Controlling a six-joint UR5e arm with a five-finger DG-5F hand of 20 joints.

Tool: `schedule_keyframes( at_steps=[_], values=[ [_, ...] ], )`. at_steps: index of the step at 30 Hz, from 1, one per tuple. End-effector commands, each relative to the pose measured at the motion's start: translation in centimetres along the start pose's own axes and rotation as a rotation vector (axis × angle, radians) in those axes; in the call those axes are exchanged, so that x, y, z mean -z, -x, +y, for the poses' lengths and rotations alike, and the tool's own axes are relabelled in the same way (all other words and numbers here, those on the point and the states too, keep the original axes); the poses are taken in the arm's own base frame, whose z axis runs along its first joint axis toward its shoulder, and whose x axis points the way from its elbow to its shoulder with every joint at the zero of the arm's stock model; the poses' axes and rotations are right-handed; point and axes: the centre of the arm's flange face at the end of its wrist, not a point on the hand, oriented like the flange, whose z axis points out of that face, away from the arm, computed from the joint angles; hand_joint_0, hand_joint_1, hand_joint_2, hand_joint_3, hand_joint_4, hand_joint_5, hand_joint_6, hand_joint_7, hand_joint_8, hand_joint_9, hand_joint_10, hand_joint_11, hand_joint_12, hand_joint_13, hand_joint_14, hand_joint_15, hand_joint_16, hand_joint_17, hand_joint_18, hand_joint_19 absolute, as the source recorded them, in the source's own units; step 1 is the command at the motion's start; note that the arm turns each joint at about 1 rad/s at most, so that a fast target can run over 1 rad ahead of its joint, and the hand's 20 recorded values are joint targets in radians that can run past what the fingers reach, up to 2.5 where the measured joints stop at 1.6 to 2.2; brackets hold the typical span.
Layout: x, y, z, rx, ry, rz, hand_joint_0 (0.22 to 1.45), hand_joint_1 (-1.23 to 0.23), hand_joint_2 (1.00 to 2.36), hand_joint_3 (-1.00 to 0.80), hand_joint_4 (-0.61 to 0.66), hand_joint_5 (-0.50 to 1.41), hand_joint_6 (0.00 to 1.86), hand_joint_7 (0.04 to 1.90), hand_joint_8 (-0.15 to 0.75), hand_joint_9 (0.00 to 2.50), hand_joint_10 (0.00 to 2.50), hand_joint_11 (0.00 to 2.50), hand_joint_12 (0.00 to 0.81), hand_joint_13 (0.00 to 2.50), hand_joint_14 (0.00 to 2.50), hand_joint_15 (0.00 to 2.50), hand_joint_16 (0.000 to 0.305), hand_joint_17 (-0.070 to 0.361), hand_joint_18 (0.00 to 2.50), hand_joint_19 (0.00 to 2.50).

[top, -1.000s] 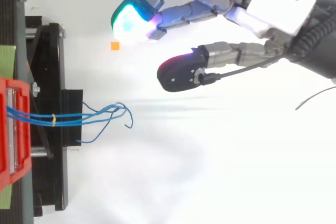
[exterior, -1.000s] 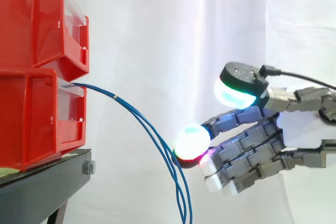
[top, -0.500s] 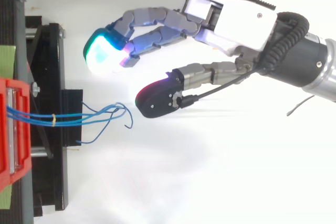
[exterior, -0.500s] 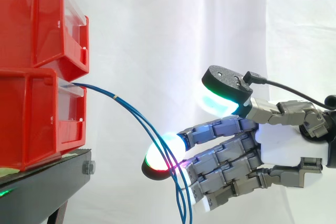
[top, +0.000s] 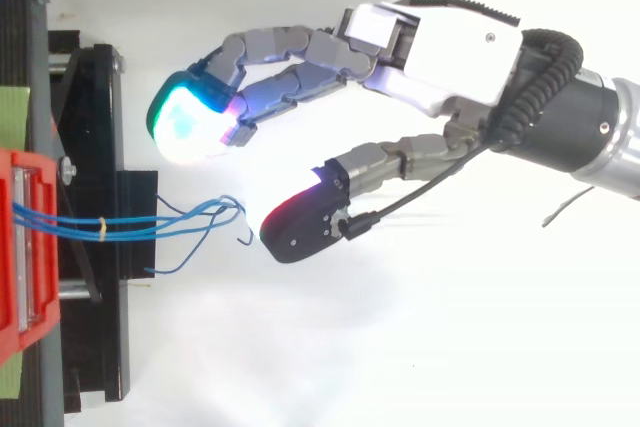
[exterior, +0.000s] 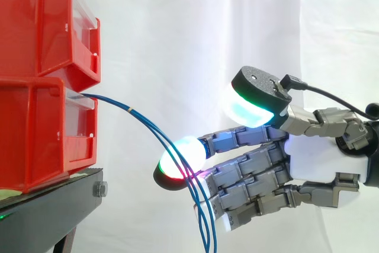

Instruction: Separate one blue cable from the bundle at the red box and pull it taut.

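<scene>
Reaching in from 3 o'clock in the side view with the hand [exterior: 317, 158] spread open, pinching nothing. Fingers [top: 195, 125] stretched toward 9 o'clock, lightly bent, tips glowing white and cyan. Thumb [top: 300, 229] held well apart from them: at their 5 o'clock from above, at their 1 o'clock from the side, pad lit cyan with a green rim.

Seen from above, just at 9 o'clock of the thumb tip and at 5 o'clock of the fingertips: the loose, looped ends of the blue cables [top: 125, 228], close to the thumb yet apart from it. From the side, crossing in front of one lit fingertip; cannot tell whether touching there.

Running off toward 9 o'clock as a bundle, tied with a small yellow band [top: 101, 229], into the lower red box [exterior: 35, 134]. From the side, leaving that box at its upper front edge, arcing down toward 5 o'clock, slack, hanging past the bottom of the view.

Stacked on the lower box, a second red box [exterior: 35, 22]. Under both, a black stand [exterior: 53, 202]. Behind everything, a white curtain [exterior: 177, 39].
</scene>
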Motion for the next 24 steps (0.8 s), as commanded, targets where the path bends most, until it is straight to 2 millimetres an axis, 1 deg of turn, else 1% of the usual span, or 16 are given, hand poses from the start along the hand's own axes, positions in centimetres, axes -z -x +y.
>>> schedule_keyframes(
  at_steps=[1,9,10,11,12,13,15,16,19,20,21,24],
  values=[
    [0.0,-0.3,0.1,-0.001,0.003,0.006,0.46,-0.73,1.0,-0.5,0.25,-0.2,0.5,0.96,0.336,0.66,0.01,0.65,0.389,0.74,0.02,0.54,0.046,0.103,0.54,0.52],
    [0.0,-0.7,0.1,-0.003,0.009,0.004,0.47,-0.68,1.0,-0.5,0.25,-0.2,0.5,0.96,0.334,0.66,0.01,0.67,0.382,0.74,0.02,0.54,0.045,0.1,0.54,0.53],
    [0.0,-0.9,-0.8,0.0,-0.002,0.007,0.47,-0.67,1.0,-0.5,0.25,-0.2,0.5,0.96,0.333,0.66,0.01,0.66,0.382,0.74,0.02,0.54,0.045,0.1,0.54,0.53],
    [-0.2,-1.0,-1.3,0.002,-0.007,0.007,0.47,-0.67,1.0,-0.5,0.25,-0.2,0.5,0.97,0.332,0.66,0.01,0.67,0.382,0.74,0.02,0.54,0.045,0.1,0.54,0.53],
    [-0.7,-1.0,-1.4,-0.001,-0.006,0.008,0.47,-0.66,1.0,-0.5,0.25,-0.2,0.5,0.96,0.333,0.66,0.01,0.67,0.384,0.74,0.02,0.55,0.045,0.1,0.54,0.53],
    [-0.7,-1.0,-1.4,-0.001,-0.006,0.008,0.47,-0.65,1.0,-0.5,0.24,-0.2,0.5,0.96,0.333,0.66,0.01,0.67,0.384,0.74,0.02,0.55,0.045,0.1,0.54,0.54],
    [-1.0,-1.4,-2.7,-0.007,-0.016,0.012,0.47,-0.65,1.0,-0.5,0.25,-0.2,0.5,0.96,0.331,0.66,0.01,0.67,0.383,0.74,0.02,0.55,0.045,0.1,0.53,0.54],
    [-1.6,-1.6,-3.1,-0.02,-0.012,0.011,0.47,-0.65,1.0,-0.5,0.24,-0.2,0.5,0.96,0.331,0.66,0.01,0.67,0.383,0.74,0.02,0.55,0.045,0.1,0.53,0.54],
    [-2.1,-1.9,-2.9,-0.058,0.008,0.028,0.49,-0.65,1.0,-0.5,0.24,-0.2,0.5,0.99,0.326,0.66,0.01,0.67,0.375,0.74,0.02,0.56,0.043,0.097,0.52,0.55],
    [-2.5,-2.1,-2.7,-0.071,0.024,0.034,0.5,-0.65,1.0,-0.5,0.21,-0.2,0.5,1.03,0.321,0.68,0.01,0.7,0.371,0.77,0.02,0.57,0.043,0.097,0.56,0.56],
    [-2.5,-2.2,-3.0,-0.07,0.022,0.036,0.51,-0.65,1.0,-0.5,0.21,-0.2,0.5,1.05,0.317,0.7,0.01,0.74,0.372,0.8,0.02,0.6,0.043,0.097,0.59,0.55],
    [-2.5,-2.2,-3.1,-0.07,0.018,0.047,0.52,-0.65,1.0,-0.5,0.22,-0.21,0.5,1.07,0.316,0.71,0.01,0.79,0.382,0.85,0.02,0.64,0.044,0.1,0.64,0.56]
  ],
)
